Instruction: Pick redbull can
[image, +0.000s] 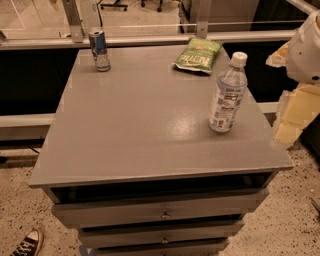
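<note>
Grey drawer cabinet (140, 120) top: one redbull can (100, 50), 11 o'clock, upright, blue-silver, red mark; one water bottle (227, 95); one green chip bag (197, 55). Gripper (295, 107) 3 o'clock, off-table, open.

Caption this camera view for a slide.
Can on table's far left corner; chip bag, bottle to its right; claw beyond right edge.
</note>
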